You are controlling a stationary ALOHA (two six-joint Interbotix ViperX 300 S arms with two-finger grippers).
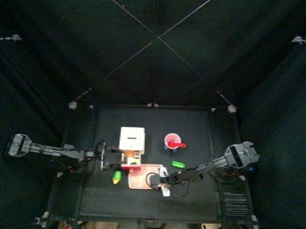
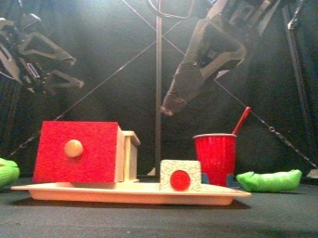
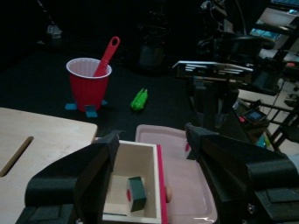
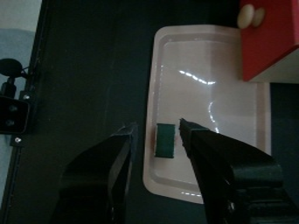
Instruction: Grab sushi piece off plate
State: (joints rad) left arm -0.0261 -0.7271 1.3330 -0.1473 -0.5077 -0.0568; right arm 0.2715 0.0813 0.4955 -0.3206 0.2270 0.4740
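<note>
The top camera looked straight down from far above; the front one sat level and close. Both wrist cameras shared the pink plate.

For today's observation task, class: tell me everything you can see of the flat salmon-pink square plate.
The flat salmon-pink plate is a shallow, smooth, glossy tray with rounded corners and a low raised rim; it looks like plastic. It lies level on the black table. A box's open red-fronted drawer with a round wooden knob juts out over one end, and the small white sushi piece sits toward the other. The stretch between them is bare and reflects light.
</note>
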